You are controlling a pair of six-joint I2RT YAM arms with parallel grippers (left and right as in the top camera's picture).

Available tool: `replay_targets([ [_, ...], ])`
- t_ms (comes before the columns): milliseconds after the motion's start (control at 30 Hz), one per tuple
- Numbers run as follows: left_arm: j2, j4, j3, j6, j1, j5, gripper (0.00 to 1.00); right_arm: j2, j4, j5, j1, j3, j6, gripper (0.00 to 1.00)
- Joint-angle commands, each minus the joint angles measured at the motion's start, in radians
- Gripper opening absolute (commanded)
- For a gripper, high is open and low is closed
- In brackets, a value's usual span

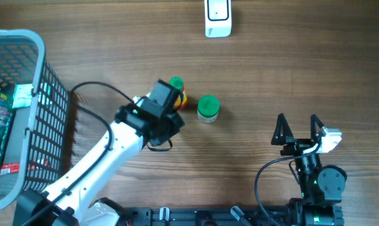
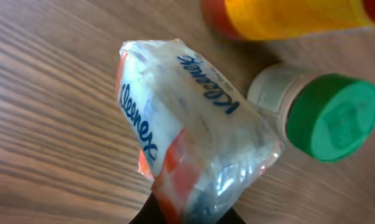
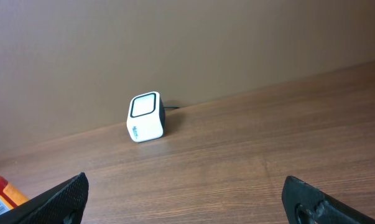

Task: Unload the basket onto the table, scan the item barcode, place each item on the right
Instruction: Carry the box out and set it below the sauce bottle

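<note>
Tissues [image 2: 193,143] in crinkly plastic sit pinched in left gripper [image 2: 186,216], apparently; right gripper [image 1: 297,127] gapes.

The tissue pack [image 2: 187,137] pinched in the left gripper [image 2: 187,218] is wrapped in thin clear plastic film, glossy and crinkled, with print showing through the sheen. Just beyond that gripper, a green cap [image 2: 333,115] looks like smooth matt plastic on a dull white bottle [image 2: 268,87], and the orange bottle [image 2: 287,15] beside it has a shiny skin. The surface [image 2: 44,93] is brown wood grain with a low, soft sheen. Far ahead of the right gripper [image 3: 187,202], the scanner [image 3: 145,117] is smooth white plastic; that gripper's fingers [image 3: 56,200] are matt black
</note>
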Motion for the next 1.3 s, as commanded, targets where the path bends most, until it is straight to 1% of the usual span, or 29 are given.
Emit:
replay_targets([
  [0, -0.008, 0.131, -0.061, -0.124, -0.091, -0.093, 0.04, -0.005, 0.005, 0.014, 0.003, -0.001, 0.006, 1.0],
  [100, 0.0, 0.175, -0.077, -0.203, -0.132, -0.187, 0.08, -0.005, 0.005, 0.014, 0.003, -0.001, 0.007, 1.0],
  [167, 0.019, 0.183, -0.077, -0.221, -0.136, -0.188, 0.09, -0.005, 0.005, 0.014, 0.003, -0.001, 0.006, 0.99],
  [200, 0.029, 0.186, -0.077, -0.221, -0.136, -0.189, 0.14, -0.005, 0.005, 0.014, 0.003, -0.001, 0.007, 1.0],
  [233, 0.041, 0.192, -0.077, -0.221, -0.136, -0.188, 0.24, -0.005, 0.005, 0.014, 0.003, -0.001, 0.006, 1.0],
  [300, 0.073, 0.214, -0.077, -0.221, -0.143, -0.188, 0.61, -0.005, 0.005, 0.014, 0.003, -0.001, 0.006, 1.0],
  [367, 0.084, 0.222, -0.077, -0.22, -0.156, -0.188, 0.78, -0.005, 0.005, 0.013, 0.003, -0.001, 0.006, 1.0],
  [400, 0.084, 0.226, -0.077, -0.22, -0.163, -0.188, 0.84, -0.005, 0.005, 0.014, 0.003, -0.001, 0.006, 1.0],
  [433, 0.083, 0.227, -0.077, -0.219, -0.164, -0.188, 0.88, -0.005, 0.005, 0.014, 0.003, -0.001, 0.007, 1.0],
  [533, 0.066, 0.212, -0.074, -0.207, -0.164, -0.188, 0.9, -0.005, 0.005, 0.014, 0.003, -0.001, 0.006, 1.0],
  [600, 0.027, 0.211, -0.074, -0.124, -0.163, -0.19, 0.94, -0.005, 0.005, 0.014, 0.003, -0.001, 0.006, 1.0],
  [633, -0.001, 0.21, -0.074, -0.077, -0.163, -0.192, 1.0, -0.005, 0.005, 0.014, 0.003, -0.001, 0.006, 1.0],
  [667, -0.03, 0.203, -0.074, -0.046, -0.161, -0.203, 1.0, -0.005, 0.005, 0.014, 0.003, -0.001, 0.007, 1.0],
  [767, -0.16, 0.126, -0.074, -0.023, -0.138, -0.314, 1.0, -0.005, 0.005, 0.014, 0.003, -0.001, 0.006, 1.0],
  [833, -0.261, 0.098, -0.074, 0.06, -0.086, -0.323, 1.0, -0.005, 0.005, 0.014, 0.003, -0.001, 0.007, 1.0],
  [867, -0.323, 0.082, -0.073, 0.083, -0.045, -0.324, 1.0, -0.005, 0.005, 0.014, 0.003, -0.001, 0.006, 1.0],
  [1000, -0.464, 0.059, -0.069, 0.155, 0.09, -0.323, 1.0, -0.005, 0.005, 0.014, 0.003, -0.001, 0.006, 1.0],
  [1067, -0.499, 0.008, -0.042, 0.16, 0.156, -0.323, 1.0, -0.005, 0.005, 0.014, 0.003, -0.001, 0.006, 1.0],
  [1100, -0.504, -0.019, -0.018, 0.193, 0.187, -0.323, 1.0, -0.005, 0.005, 0.013, 0.003, -0.001, 0.007, 1.0],
  [1167, -0.504, -0.065, 0.025, 0.235, 0.23, -0.323, 1.0, -0.005, 0.005, 0.014, 0.003, -0.001, 0.006, 1.0],
  [1267, -0.503, -0.114, 0.089, 0.26, 0.283, -0.334, 1.0, -0.005, 0.005, 0.013, 0.003, -0.001, 0.006, 1.0],
])
